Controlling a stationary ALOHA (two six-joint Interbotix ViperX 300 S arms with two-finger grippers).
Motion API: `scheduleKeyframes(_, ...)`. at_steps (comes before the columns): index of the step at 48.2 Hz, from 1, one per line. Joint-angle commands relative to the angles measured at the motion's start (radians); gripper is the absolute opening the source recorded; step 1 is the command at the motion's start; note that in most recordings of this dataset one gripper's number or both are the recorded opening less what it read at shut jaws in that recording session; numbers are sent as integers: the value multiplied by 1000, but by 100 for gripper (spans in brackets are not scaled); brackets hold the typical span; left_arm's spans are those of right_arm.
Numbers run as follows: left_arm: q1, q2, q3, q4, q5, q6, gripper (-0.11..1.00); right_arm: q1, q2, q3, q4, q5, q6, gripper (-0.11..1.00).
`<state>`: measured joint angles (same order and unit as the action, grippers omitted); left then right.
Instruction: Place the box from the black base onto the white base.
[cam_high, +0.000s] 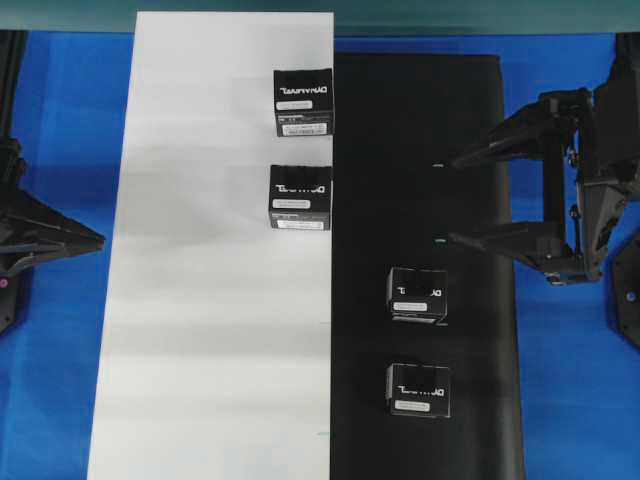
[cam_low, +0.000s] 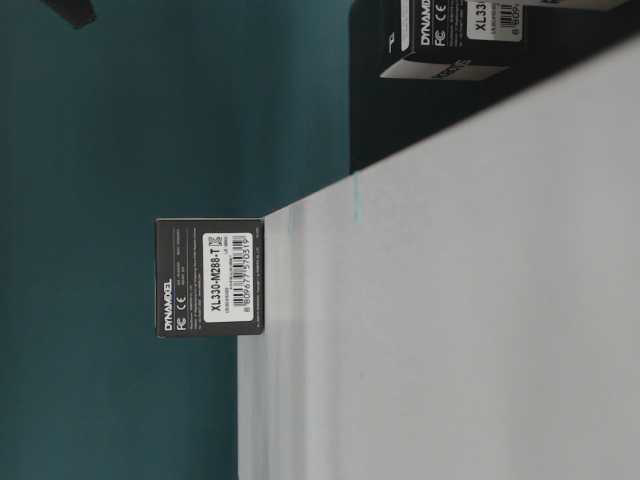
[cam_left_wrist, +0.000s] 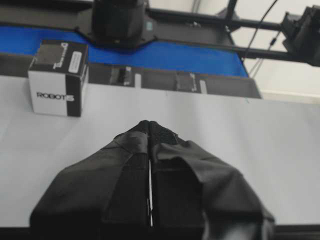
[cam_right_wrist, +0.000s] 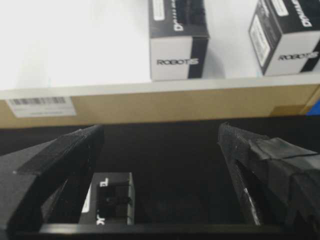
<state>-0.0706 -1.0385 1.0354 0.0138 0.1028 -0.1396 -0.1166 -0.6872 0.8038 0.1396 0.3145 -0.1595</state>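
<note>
1. Nearest the lower edge of the overhead view: one box (cam_high: 419, 389) flat on the black base (cam_high: 470, 150), nothing touching it.
2. Just beyond, a second box (cam_high: 417, 294) also on the black base, lying just below the lower finger of the right gripper (cam_high: 450, 200) in that view, apart from it.
3. Right gripper released, jaws spread wide over the black base, nothing between them; in the right wrist view one box (cam_right_wrist: 107, 205) low between the fingers (cam_right_wrist: 60, 150).
4. Left gripper (cam_left_wrist: 150, 125) clenched, jaws pressed together on nothing, at the left edge of the white base (cam_high: 200, 300).
5. Farther up, a third box (cam_high: 299, 197) on the white base, close to the seam with the black base.
6. Farthest, a fourth box (cam_high: 303, 102) on the white base, at the same seam.
7. Blue table (cam_high: 60, 120) under both bases.
</note>
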Motion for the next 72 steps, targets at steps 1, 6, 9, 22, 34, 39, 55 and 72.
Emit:
scheduleKeyframes(1, 2, 8, -20, 3, -9, 0, -4, 2, 0, -2, 2, -6, -2, 100)
scheduleKeyframes(6, 0, 8, -20, 5, -9, 0, -4, 2, -11, 14, 2, -6, -2, 100)
scheduleKeyframes(9, 0, 8, -20, 3, -9, 0, -4, 2, -21, 28, 2, -5, 0, 100)
scheduleKeyframes(22, 0, 8, -20, 5, -11, 2, -4, 2, -100, 104, 5, -52, 0, 100)
scheduleKeyframes(34, 0, 8, -20, 3, -12, 0, -4, -9, -149, 109, 5, -95, -2, 100)
scheduleKeyframes(39, -2, 8, -20, 3, -11, -2, -5, -9, -147, 114, 5, -94, 2, 100)
scheduleKeyframes(55, -3, 2, -20, 3, -5, 0, -4, -18, -178, 146, 5, -87, 2, 100)
scheduleKeyframes(72, -2, -15, -25, 5, -14, -2, -4, -18, -230, 189, 9, -87, 64, 100)
